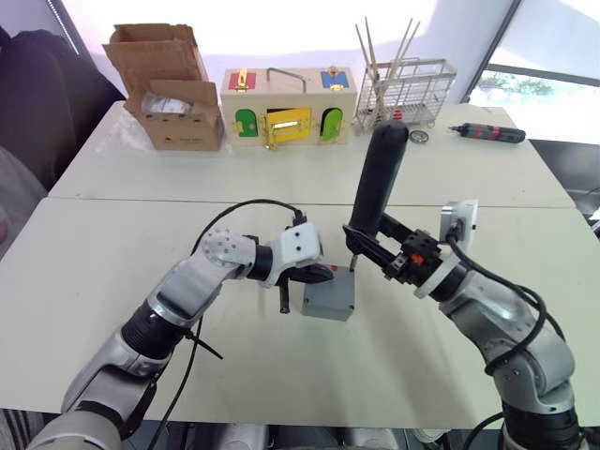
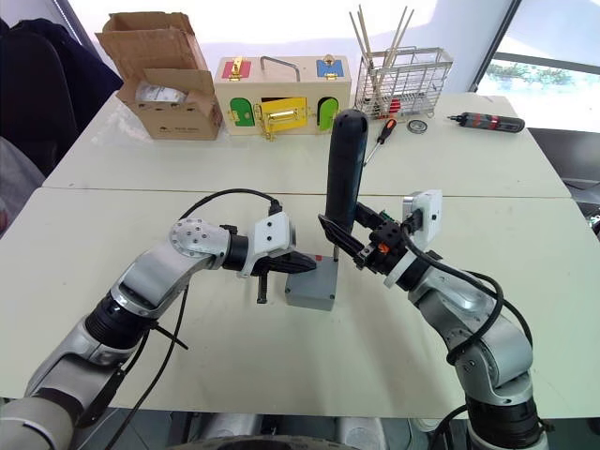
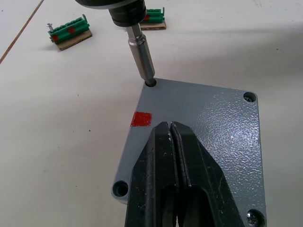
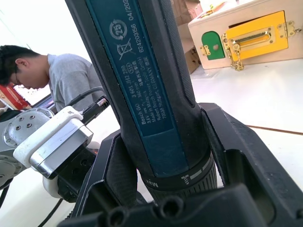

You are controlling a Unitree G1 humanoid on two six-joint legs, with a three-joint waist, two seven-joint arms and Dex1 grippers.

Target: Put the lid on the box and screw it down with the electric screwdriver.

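The grey box [image 1: 326, 306] stands on the white table with the lid [image 3: 208, 123] lying on top of it. A red square [image 3: 141, 119] marks the lid's top face. My left gripper [image 3: 171, 126] is shut, and its fingertips rest on the lid. The black electric screwdriver [image 1: 380, 173] stands nearly upright with my right gripper [image 1: 371, 246] shut around its lower body. Its metal bit [image 3: 142, 54] reaches down into one corner hole [image 3: 151, 82] of the lid.
Along the far table stand a cardboard carton [image 1: 173, 89], a wooden box with coloured doors [image 1: 286, 108] and a wire rack [image 1: 403, 89]. A slim driver with red bands [image 1: 487, 133] lies at the back right. Green terminal blocks [image 3: 70, 33] lie nearby. A person [image 4: 61, 80] sits beyond.
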